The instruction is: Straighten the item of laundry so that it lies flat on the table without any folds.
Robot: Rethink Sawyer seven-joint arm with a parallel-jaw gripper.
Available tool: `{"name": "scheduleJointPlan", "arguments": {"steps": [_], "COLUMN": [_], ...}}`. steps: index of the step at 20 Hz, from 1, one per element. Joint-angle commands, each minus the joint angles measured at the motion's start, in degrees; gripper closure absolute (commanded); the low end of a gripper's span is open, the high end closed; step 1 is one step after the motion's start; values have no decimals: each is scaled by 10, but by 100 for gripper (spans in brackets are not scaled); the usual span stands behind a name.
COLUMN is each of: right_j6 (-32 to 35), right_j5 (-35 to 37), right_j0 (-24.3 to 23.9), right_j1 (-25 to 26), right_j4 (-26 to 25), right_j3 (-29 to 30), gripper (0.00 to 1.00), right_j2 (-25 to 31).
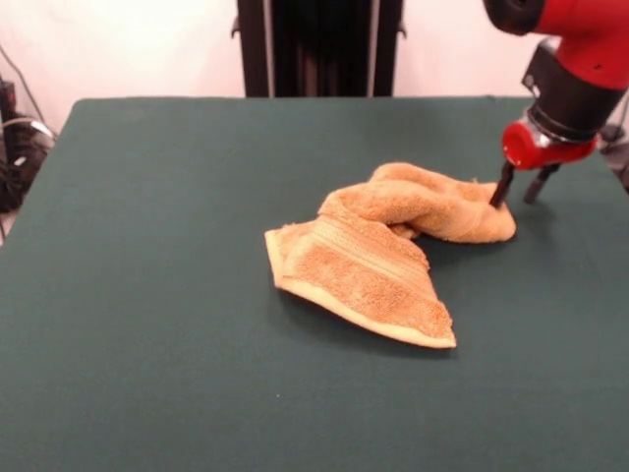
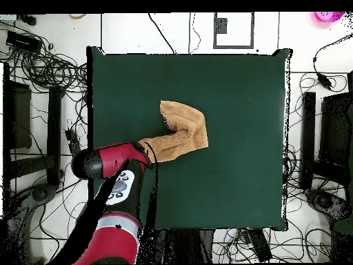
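The orange-tan towel [image 1: 378,251] lies crumpled and folded over itself right of the middle of the dark green table [image 1: 147,295]. A flat folded part with band stripes points toward the front; a bunched part runs to the right. My gripper [image 1: 519,192] is low at the towel's right end, fingers apart. One finger [image 1: 501,187] touches the towel's edge and the other stands just off it over bare table. In the overhead view the towel [image 2: 183,131] is an L shape, and the gripper [image 2: 148,153] sits at its lower-left end.
The red arm [image 1: 575,59] comes in from the upper right. The black pedestal [image 1: 319,44] stands behind the table's far edge. Cables and equipment [image 2: 41,69] lie on the floor around the table [image 2: 234,103].
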Motion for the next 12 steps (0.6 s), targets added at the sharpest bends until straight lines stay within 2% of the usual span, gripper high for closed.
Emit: {"name": "scheduleJointPlan", "arguments": {"steps": [1, 8, 12], "right_j6": [167, 166, 155], "right_j5": [52, 44, 38], "right_j0": [38, 59, 55], "right_j1": [12, 11, 7], "right_j4": [20, 16, 16], "right_j3": [-10, -9, -2], "gripper": [0, 0, 0], "right_j2": [-20, -53, -60]}}
